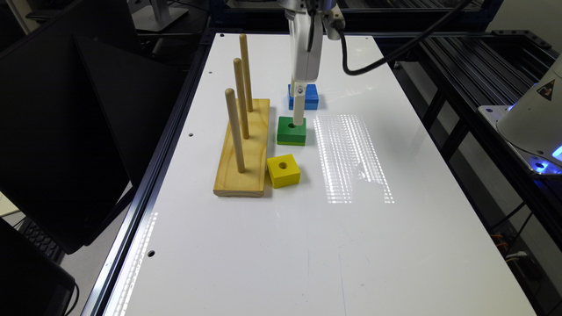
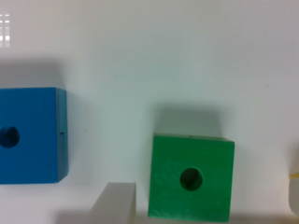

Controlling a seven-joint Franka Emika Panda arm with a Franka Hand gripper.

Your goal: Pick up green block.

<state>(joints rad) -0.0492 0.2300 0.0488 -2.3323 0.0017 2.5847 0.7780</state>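
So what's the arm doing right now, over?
Gripper open, low over green block, one finger beside it. Block flat on white table, not gripped. Blue block clear.

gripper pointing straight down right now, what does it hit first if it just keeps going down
Most likely the green block: the gripper hangs right over its far edge. In the wrist view one finger sits beside the block, so that one may pass it and reach the white table. Depth is unclear.

Robotics lab, white bench (image 1: 307,245) on alu-profile frame (image 1: 474,66), dark monitors (image 1: 57,145) alongside
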